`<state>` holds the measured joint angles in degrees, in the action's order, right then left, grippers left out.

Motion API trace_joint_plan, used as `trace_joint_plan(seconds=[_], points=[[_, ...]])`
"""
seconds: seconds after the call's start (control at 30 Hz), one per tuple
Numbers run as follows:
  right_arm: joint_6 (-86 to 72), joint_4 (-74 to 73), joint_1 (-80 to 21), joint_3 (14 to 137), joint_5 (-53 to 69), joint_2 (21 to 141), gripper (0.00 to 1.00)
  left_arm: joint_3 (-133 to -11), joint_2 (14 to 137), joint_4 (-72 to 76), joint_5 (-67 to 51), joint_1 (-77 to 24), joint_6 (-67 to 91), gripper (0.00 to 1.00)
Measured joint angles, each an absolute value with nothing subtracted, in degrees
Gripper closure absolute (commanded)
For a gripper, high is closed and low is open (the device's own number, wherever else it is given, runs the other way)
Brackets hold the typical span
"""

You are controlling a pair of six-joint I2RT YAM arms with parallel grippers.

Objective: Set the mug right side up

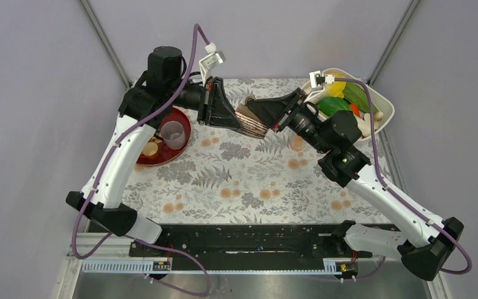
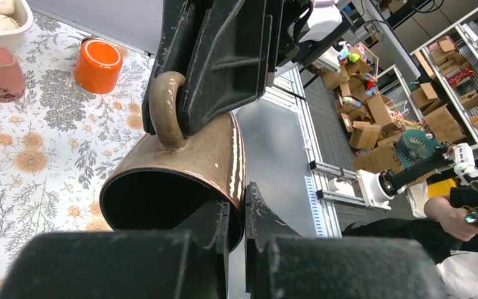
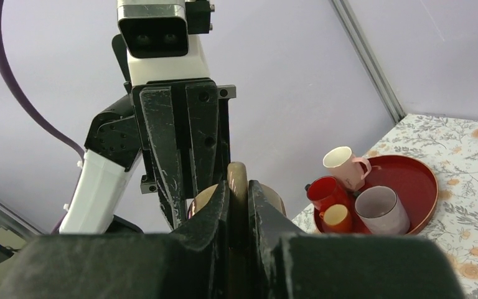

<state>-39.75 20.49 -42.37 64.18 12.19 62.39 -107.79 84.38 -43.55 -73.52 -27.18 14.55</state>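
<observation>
- 2 end effectors hold 1 brown mug (image 1: 253, 122) in the air above the far part of the worktop (image 1: 236, 180).
- The mug lies on its side, its dark opening facing the left arm.
- The left end effector (image 2: 236, 202) is closed on the rim, 1 finger inside the mug and 1 outside.
- The right end effector (image 3: 238, 187) is clamped shut on the handle (image 2: 165, 109).
- 1 red tray (image 3: 420, 177) sits at the left of the worktop, well apart from the brown mug.
- It carries a pink mug (image 3: 343, 165), a red mug (image 3: 322, 190) and a grey mug (image 3: 381, 210).
</observation>
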Motion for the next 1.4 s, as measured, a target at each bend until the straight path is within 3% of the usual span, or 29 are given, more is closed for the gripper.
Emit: trace_joint_plan(seconds=[0.03,0.07,0.1,0.13,0.33,0.6,0.87,1.1,1.4], points=[[-39.79,20.21,-42.37,64.34,11.73,62.43,0.42,-107.79,84.44,-43.42,-73.47,-26.94,14.90,1.00],[-39.86,19.75,-42.39,64.51,11.31,62.50,0.21,-107.85,84.47,-43.51,-73.17,-26.63,15.03,1.00],[-39.92,18.94,-42.48,64.82,10.39,62.70,0.04,-108.01,84.55,-43.72,-72.16,-26.39,14.94,1.00],[-39.66,17.50,-42.59,65.23,8.84,62.89,0.01,-108.16,84.62,-44.53,-69.73,-26.26,14.44,1.00],[-38.57,8.10,-42.65,65.67,-1.41,64.29,0.01,-111.28,86.46,-53.49,-49.76,-22.55,5.50,1.00],[-38.57,-2.61,-42.63,65.65,-11.22,65.93,0.01,-112.05,88.75,-60.12,-33.67,-12.53,-5.78,1.00],[-38.57,-6.92,-42.63,64.12,-12.95,65.82,0.01,-127.55,112.71,-61.28,-15.79,-1.67,-16.01,1.00],[-38.28,-9.87,-42.65,61.32,-13.54,64.79,0.01,-130.26,127.76,-62.30,-7.75,1.15,-20.71,1.00],[-38.17,-11.55,-42.65,59.96,-14.15,63.79,0.01,-130.28,133.08,-61.01,-2.70,2.70,-24.12,1.00]])
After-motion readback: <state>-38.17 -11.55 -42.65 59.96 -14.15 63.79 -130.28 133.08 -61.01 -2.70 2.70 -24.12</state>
